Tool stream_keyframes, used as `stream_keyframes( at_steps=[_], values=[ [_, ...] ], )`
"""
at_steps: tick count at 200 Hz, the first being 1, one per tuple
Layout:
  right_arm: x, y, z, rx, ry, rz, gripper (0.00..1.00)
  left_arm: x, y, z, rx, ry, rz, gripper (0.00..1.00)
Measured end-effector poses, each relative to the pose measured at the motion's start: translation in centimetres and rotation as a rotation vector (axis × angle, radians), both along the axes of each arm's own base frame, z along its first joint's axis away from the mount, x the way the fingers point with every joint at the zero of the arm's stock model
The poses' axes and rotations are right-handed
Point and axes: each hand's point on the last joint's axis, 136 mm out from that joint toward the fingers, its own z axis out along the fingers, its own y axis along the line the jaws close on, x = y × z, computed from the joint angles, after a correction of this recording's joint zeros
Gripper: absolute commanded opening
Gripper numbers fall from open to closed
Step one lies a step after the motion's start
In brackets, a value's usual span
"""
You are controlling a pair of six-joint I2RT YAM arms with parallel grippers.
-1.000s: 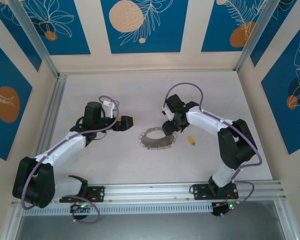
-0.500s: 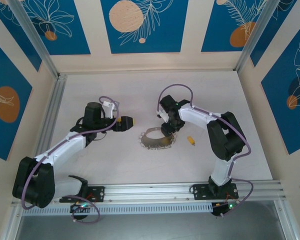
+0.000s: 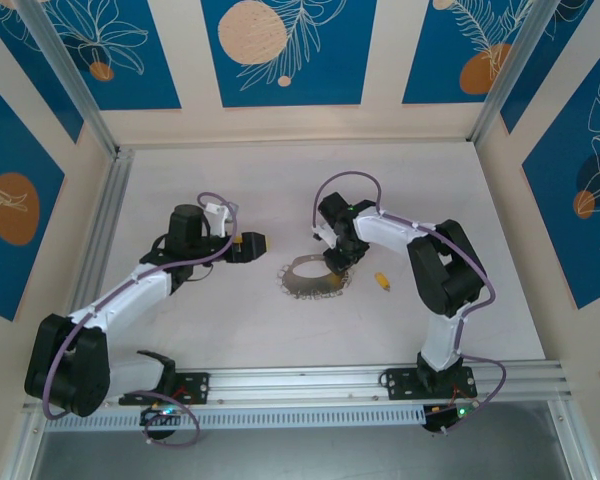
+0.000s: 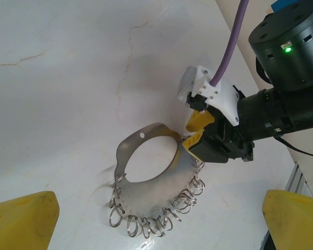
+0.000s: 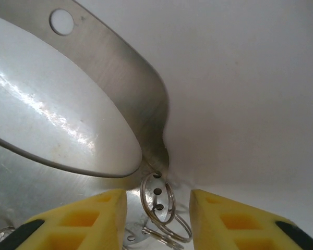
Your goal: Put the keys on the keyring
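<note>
Entry, right arm:
- Change: my right claw has come down and now sits over the keyring's far-right rim. My left claw is unmoved and spread, well off to the left.
- Meaning: probably a grasp on the hoop is next.
- Right claw: spread, straddling the rim, pinching nothing.
- Keyring: flat grey band at mid-table, one punched hole, silvery rings fringing its near edge.
- Yellow-orange key: loose, near the hoop's right side, apart

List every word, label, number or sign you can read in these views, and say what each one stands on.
None: no readable text on anything here.
The thin grey metal hoop bears punched holes but no lettering, the blue wall panels carry leaf and circle drawings, and the black arm joint has a green light, no label.
</note>
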Motion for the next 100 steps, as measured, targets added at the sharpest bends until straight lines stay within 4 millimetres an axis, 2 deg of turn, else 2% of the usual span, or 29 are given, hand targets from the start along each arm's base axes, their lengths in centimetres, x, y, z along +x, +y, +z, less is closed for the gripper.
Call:
stream_keyframes(
  at_steps=[44,68,100],
  values=[
    [0.34,0.00,0.16,-0.008,-0.010,0.017,0.17,-0.06,0.04,0.49,-0.006,-0.011,0.002,1.00],
    [0.25,-0.09,0.14,-0.011,-0.005,0.019,0.15,-0.07,0.04,0.50,-0.006,-0.012,0.002,1.00],
    [0.14,-0.24,0.12,-0.015,0.000,0.025,0.17,-0.04,0.03,0.57,-0.007,-0.013,0.002,1.00]
  ],
)
